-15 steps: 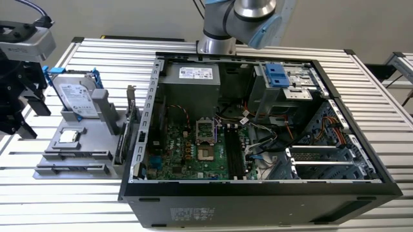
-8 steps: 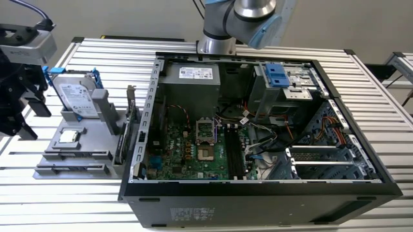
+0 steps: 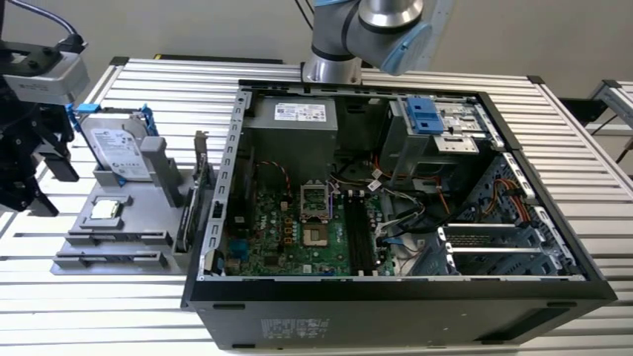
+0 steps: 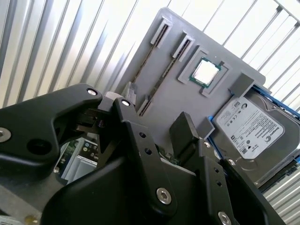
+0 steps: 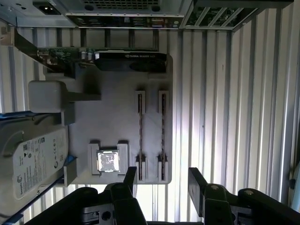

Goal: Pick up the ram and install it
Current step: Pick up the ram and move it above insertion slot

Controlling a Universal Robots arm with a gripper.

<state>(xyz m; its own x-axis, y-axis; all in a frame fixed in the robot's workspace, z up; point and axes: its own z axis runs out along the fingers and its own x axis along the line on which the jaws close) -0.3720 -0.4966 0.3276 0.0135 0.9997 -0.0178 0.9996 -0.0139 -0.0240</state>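
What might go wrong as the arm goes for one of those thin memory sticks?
The open fingers hang above the gray holder, holding nothing. Two thin ram sticks stand close side by side, so a slightly off approach might nudge both or clip the slot ends. The processor chip and hard drive sit nearby and might get bumped.

The black two-fingered gripper (image 5: 162, 173) is cut off by the frame in the first wrist view, so its body goes unseen. There, two long, thin dark ram sticks (image 5: 139, 133) stand edge-on in the flat grey plastic holder (image 5: 117, 112), chips hidden. The silver hard drive (image 5: 33, 159) runs out of frame. In the exterior view, the grey-and-blue robot arm (image 3: 381, 33) is cut off at the far edge.
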